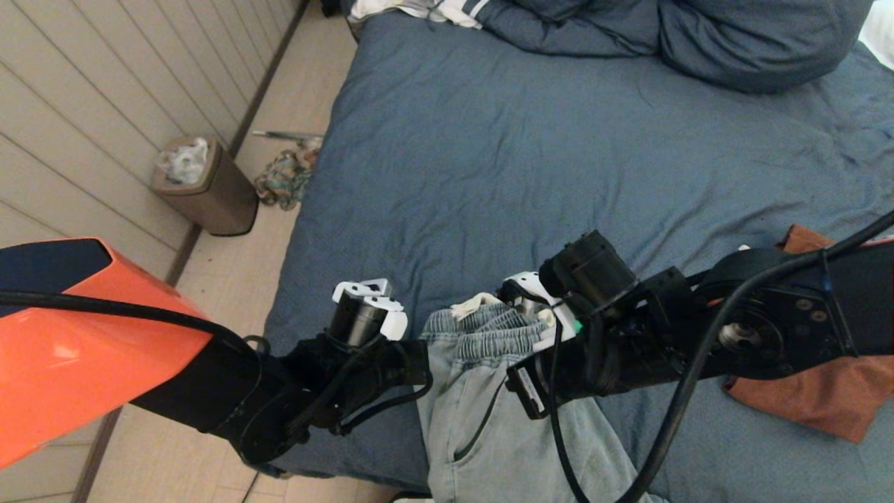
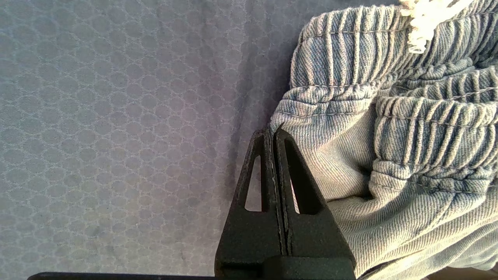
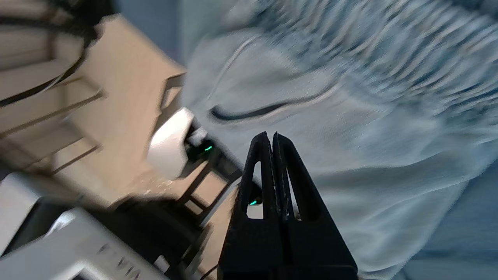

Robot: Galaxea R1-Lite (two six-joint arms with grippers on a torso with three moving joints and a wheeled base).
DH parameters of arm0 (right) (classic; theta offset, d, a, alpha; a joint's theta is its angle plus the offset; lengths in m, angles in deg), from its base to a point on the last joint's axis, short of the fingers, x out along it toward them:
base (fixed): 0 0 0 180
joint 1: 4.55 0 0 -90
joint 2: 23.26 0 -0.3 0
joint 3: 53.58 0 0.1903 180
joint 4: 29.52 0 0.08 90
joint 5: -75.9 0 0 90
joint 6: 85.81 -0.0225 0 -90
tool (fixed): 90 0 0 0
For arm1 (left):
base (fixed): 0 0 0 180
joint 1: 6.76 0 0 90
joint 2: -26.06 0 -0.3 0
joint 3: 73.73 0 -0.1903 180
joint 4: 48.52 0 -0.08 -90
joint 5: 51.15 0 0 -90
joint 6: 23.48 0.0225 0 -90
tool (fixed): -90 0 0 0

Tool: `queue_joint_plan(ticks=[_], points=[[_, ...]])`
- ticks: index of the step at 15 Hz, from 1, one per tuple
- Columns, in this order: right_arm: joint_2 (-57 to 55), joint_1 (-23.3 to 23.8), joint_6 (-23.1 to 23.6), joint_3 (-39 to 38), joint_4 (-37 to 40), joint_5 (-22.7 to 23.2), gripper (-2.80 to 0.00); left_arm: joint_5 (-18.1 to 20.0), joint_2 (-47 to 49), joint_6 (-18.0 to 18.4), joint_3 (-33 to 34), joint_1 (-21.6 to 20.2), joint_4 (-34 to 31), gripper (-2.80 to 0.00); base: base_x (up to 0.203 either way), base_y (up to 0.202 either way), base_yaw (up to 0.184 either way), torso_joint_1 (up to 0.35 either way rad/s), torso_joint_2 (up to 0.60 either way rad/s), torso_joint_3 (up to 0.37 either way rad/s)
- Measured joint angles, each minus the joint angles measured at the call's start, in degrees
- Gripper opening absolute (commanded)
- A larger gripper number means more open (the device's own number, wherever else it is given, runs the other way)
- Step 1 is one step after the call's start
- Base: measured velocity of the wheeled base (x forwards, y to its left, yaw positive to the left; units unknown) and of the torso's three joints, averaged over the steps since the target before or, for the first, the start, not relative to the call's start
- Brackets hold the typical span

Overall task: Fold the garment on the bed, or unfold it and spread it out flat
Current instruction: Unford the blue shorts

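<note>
A light-blue denim garment (image 1: 482, 412) with a gathered elastic waistband (image 2: 350, 66) and a white drawstring (image 1: 475, 304) lies at the near edge of the bed (image 1: 531, 161) and hangs over it towards me. My left gripper (image 2: 271, 131) is shut on the left corner of the waistband, low over the blue sheet. At the waistband's right end is my right arm (image 1: 628, 328). Its gripper (image 3: 271, 134) is shut, tips over the garment's front just below a pocket slit (image 3: 268, 109), and no cloth shows between the fingers.
A rust-orange cloth (image 1: 831, 398) lies on the bed under my right arm. Blue pillows and bedding (image 1: 733, 42) are piled at the head of the bed. A brown bin (image 1: 209, 188) and crumpled cloth (image 1: 283, 178) sit on the floor to the left.
</note>
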Motion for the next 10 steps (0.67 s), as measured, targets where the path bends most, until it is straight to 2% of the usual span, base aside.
queue_joint_plan(ticks=[3,8,10], points=[[-1.79,-1.68,-0.14,2.31,0.07,-8.35,0.0,0.03,0.12,-0.02,0.0,0.0,-0.01,-2.8,0.0,0.0,0.0,0.0,0.0,0.0],[-5.1,-4.65,-0.14,6.43,0.02,-11.7,0.0,0.03,0.2,-0.08,0.0,0.0,-0.01,-2.8,0.0,0.0,0.0,0.0,0.0,0.0],[-6.9,-5.68,0.15,7.32,0.01,-14.54,0.0,0.02,0.28,-0.09,-0.04,0.0,-0.01,-2.8,0.0,0.0,0.0,0.0,0.0,0.0]])
